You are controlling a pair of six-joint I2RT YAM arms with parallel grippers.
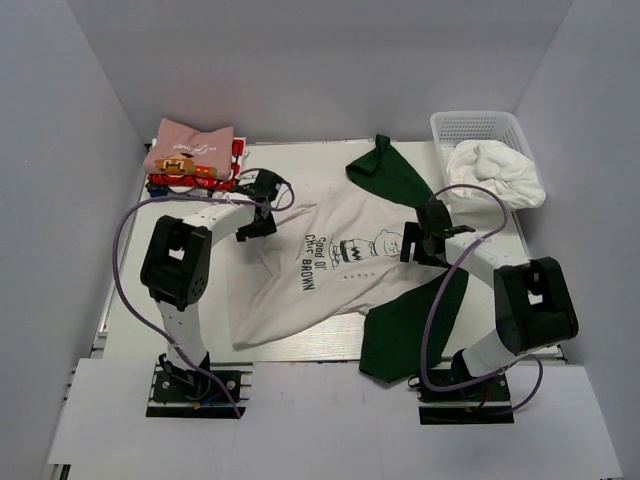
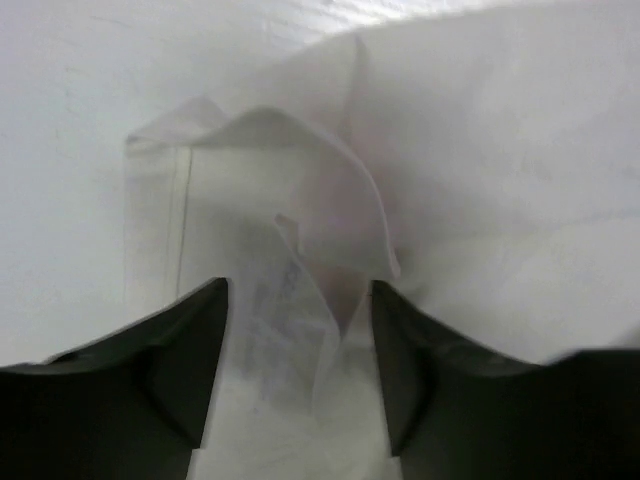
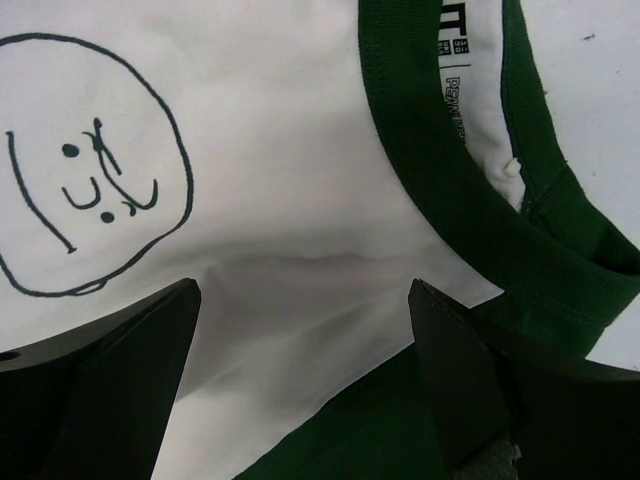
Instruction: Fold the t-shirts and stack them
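The white table (image 1: 310, 170) carries the off-white t-shirt with dark green sleeves (image 1: 330, 270), spread flat but skewed, its hem toward the left arm. A white mesh basket (image 1: 478, 120) of pale cloth sits far right, and the small stack of folded pink and red shirts (image 1: 190, 152) sits far left.

The left gripper (image 2: 298, 290) stands with jaws apart astride a raised ridge of hem, not yet pinching it. It should close low and take both layers. The right gripper (image 3: 305, 290) hovers wide apart and empty beside the green neckband (image 3: 440, 170). It should grip the shoulder seam, so that both arms lift and fold evenly.
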